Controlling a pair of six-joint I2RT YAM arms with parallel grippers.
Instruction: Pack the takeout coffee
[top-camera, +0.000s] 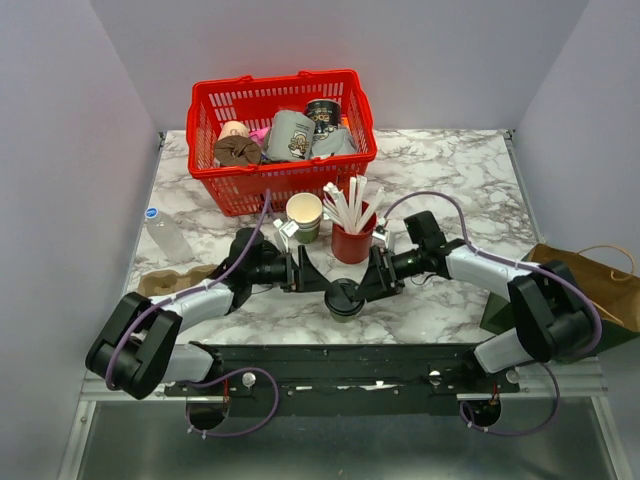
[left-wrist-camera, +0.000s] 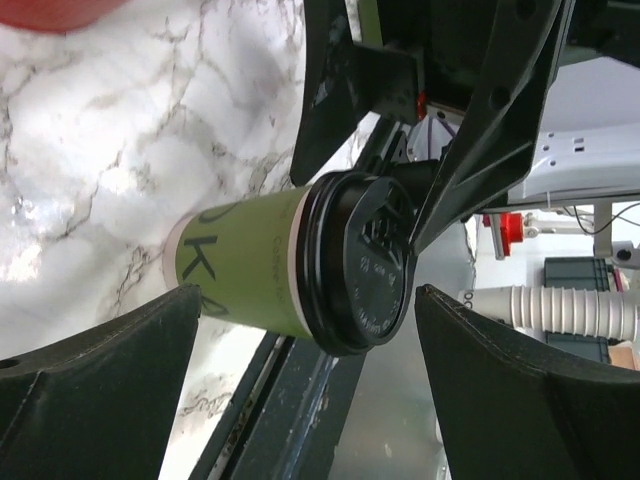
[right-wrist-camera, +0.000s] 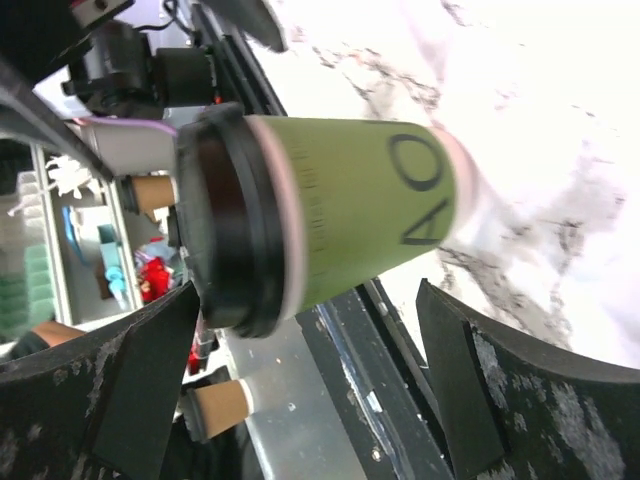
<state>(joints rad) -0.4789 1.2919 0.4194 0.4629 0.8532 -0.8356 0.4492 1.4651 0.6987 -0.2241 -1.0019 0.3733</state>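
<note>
The takeout coffee (top-camera: 345, 298), an olive-green paper cup with a black lid, stands on the marble table (top-camera: 450, 170) near its front edge. My left gripper (top-camera: 308, 274) is open just left of it, and my right gripper (top-camera: 374, 276) is open just right of it. In the left wrist view the cup (left-wrist-camera: 245, 265) and its lid (left-wrist-camera: 365, 265) lie just ahead of the open left gripper (left-wrist-camera: 308, 310). In the right wrist view the cup (right-wrist-camera: 355, 215) sits just ahead of the open right gripper (right-wrist-camera: 305, 305). Neither gripper holds it.
A red basket (top-camera: 205, 110) with several items stands at the back. A lidless green cup (top-camera: 304, 215) and a red cup of white sticks (top-camera: 352, 238) stand just behind the grippers. A water bottle (top-camera: 165, 232) stands at the left, a brown paper bag (top-camera: 590, 285) at the right.
</note>
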